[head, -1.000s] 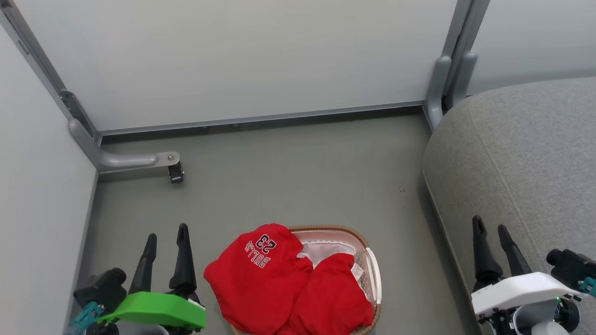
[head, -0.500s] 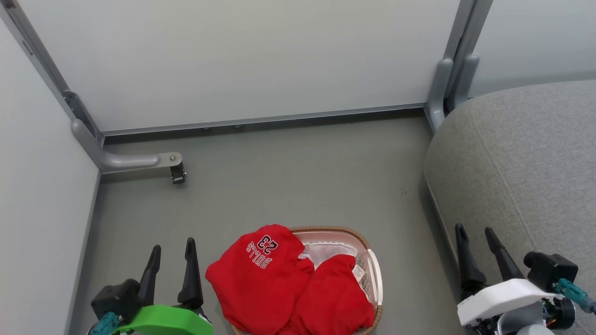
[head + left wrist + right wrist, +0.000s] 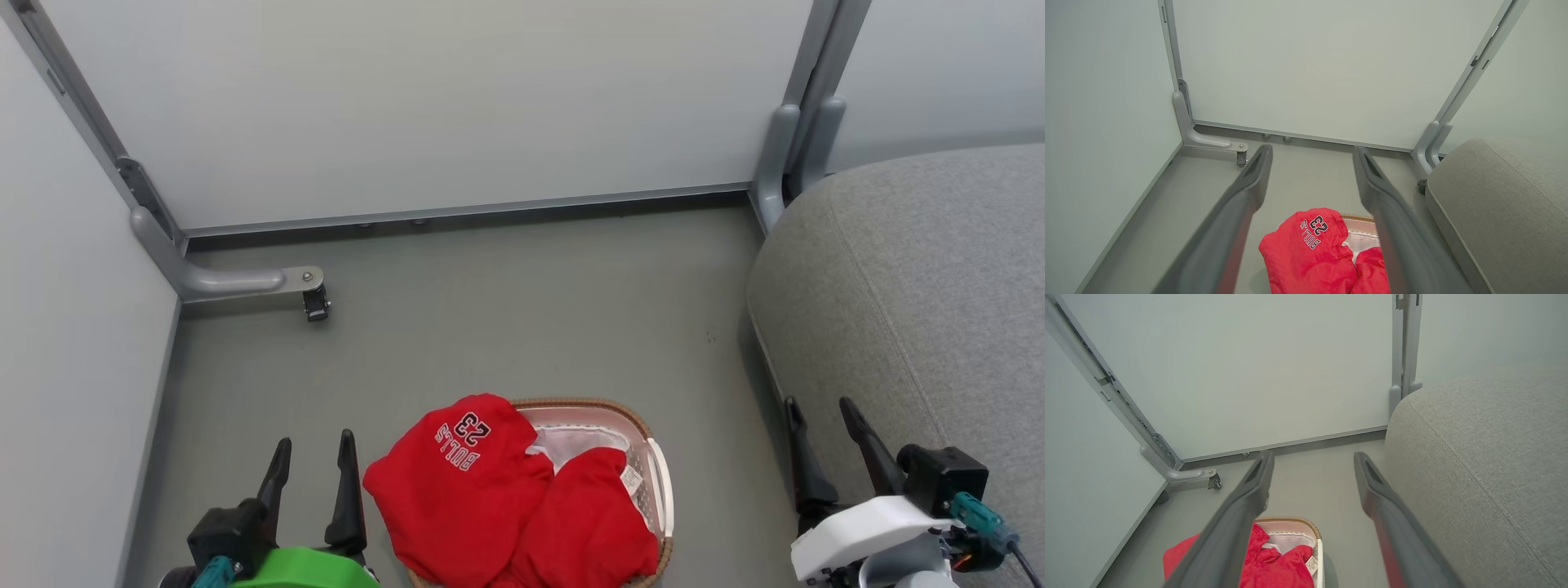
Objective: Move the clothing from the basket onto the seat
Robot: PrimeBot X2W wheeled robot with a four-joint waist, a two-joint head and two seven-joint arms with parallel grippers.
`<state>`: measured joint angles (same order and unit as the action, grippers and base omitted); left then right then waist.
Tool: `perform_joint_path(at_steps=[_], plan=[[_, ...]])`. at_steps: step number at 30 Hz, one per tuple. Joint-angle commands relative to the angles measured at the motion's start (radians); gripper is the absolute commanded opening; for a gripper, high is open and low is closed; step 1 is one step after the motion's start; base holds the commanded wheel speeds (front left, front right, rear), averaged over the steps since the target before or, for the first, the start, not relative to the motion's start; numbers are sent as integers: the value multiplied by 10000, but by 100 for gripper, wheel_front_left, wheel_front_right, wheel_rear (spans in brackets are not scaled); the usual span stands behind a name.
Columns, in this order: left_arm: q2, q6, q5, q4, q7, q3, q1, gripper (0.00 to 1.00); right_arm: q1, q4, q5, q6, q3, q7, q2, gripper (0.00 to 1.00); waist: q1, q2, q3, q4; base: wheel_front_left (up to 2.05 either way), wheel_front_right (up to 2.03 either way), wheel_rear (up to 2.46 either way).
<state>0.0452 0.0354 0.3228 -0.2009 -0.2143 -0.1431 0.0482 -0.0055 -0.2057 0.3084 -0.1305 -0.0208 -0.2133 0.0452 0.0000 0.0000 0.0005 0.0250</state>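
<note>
Head view: we hold our left tool [image 3: 315, 441] and right tool [image 3: 818, 402] spread and empty either side of the basket [image 3: 581, 403], where the clothing [image 3: 465, 490] lies heaped; the seat [image 3: 914, 286] stands right of it.

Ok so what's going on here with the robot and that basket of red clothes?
A two-armed robot looks set to unload laundry. Two red garments lie heaped in the basket on the floor, the BULLS 23 one spilling over its left rim. The left end effector and the right end effector are open and empty, either side of the basket. No garment has reached the grey seat yet.
</note>
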Motion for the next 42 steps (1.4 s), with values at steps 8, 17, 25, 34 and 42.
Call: perform_joint_path(at_steps=[8, 17, 25, 34, 42], plan=[[74, -42, -707, -184, -237, -169, 139, 100, 169, 30, -807, -3, -84, -250, 67, 100, 0, 0, 17, 24, 0, 0, 0], [77, -92, -1270, -391, -394, -345, 162, 100, 201, 29, -1486, -4, -172, -404, 73, 100, 0, 0, 19, 51, 0, 0, 0], [81, -111, -1723, -485, -539, -451, 211, 100, 266, 82, -2037, -2, -245, -537, 80, 100, 0, 0, 31, 72, 0, 0, 0], [81, -73, -1670, -581, -506, -455, 97, 100, 214, 96, -1975, -2, -216, -534, 79, 100, 0, 0, 66, 71, 0, 0, 0], [79, -87, -1650, -681, -506, -484, 1, 100, 174, 103, -1938, -2, -187, -534, 79, 100, 0, 0, 91, 81, 0, 0, 0]])
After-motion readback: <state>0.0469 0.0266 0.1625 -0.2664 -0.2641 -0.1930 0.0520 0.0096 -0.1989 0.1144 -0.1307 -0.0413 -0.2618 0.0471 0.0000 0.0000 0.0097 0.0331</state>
